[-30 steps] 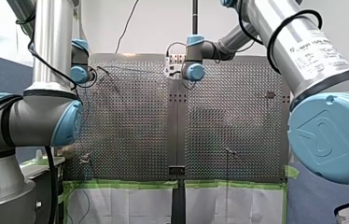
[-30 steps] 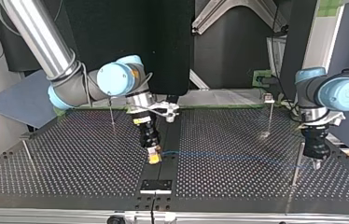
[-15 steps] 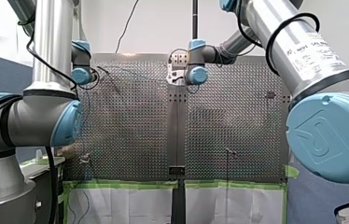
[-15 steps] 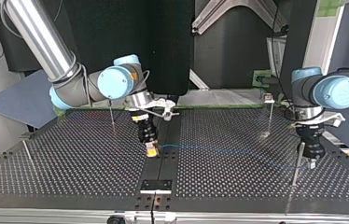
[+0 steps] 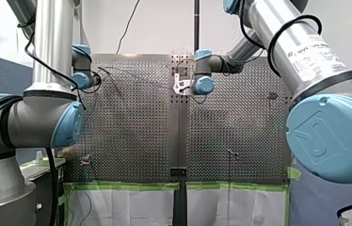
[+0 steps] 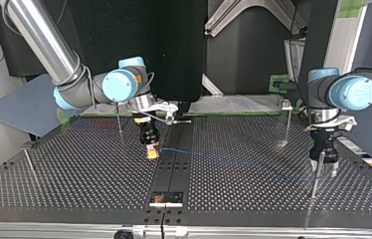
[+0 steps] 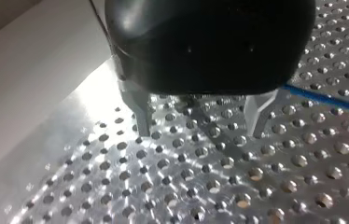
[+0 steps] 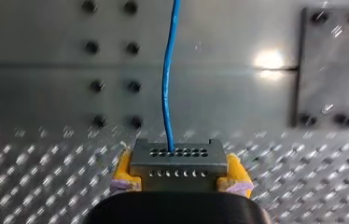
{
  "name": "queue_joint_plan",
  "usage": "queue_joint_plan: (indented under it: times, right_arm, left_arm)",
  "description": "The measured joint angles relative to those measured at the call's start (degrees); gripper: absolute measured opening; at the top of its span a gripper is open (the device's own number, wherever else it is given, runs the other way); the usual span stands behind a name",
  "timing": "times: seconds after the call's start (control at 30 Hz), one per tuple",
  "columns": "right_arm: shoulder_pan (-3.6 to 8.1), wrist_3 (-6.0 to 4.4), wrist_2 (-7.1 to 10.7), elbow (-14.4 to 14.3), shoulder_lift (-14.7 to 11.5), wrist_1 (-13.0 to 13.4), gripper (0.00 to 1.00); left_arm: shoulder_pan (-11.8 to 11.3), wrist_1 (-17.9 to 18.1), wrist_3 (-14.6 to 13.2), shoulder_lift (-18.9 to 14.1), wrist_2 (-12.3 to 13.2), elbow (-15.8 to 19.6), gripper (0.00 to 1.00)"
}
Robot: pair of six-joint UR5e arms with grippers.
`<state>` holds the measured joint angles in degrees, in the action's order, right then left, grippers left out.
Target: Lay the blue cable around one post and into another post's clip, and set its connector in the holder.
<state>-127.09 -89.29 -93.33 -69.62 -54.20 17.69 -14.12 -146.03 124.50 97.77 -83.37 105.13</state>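
Observation:
A thin blue cable (image 6: pixel 233 163) stretches across the perforated table from my right gripper (image 6: pixel 150 153) toward a thin post (image 6: pixel 315 181) at the top view's right. In the right wrist view the yellow pads (image 8: pixel 125 170) are shut on the cable's grey connector (image 8: pixel 177 161), with the cable (image 8: pixel 168 84) leading straight ahead. My left gripper (image 6: pixel 326 171) hangs just beside that post. Its metal fingers (image 7: pixel 140 109) stand open with nothing between them, and the cable (image 7: pixel 326 98) passes outside one finger. The dark holder plate (image 6: pixel 166 198) sits near the table's front edge in the top view.
Other thin posts stand on the table: one (image 6: pixel 119 122) behind my right gripper, one with a clip top (image 6: pixel 287 122) at the back right, one (image 6: pixel 29 164) at the top view's left. A smooth centre strip (image 6: pixel 174 164) divides the perforated plates. A dark screwed plate (image 8: pixel 329 67) lies ahead of the connector.
My left gripper has opened, let go of the cable and shifted slightly beside the post. My right gripper has carried the connector toward the top view's left and farther from the holder plate.

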Motion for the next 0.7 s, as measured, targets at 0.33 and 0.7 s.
queue_joint_plan:
  times: [0.33, 0.7]
  right_arm:
    - [0.88, -1.61, -3.18, -5.51, 0.0, 4.37, 0.0]
    - [4.38, -4.95, -3.74, -12.02, 0.02, 10.88, 0.0]
  left_arm:
    - [-0.11, -0.07, 1.27, 0.03, -1.19, 0.13, 1.0]
    - [0.13, 0.04, 1.36, 0.09, -1.25, 0.14, 1.0]
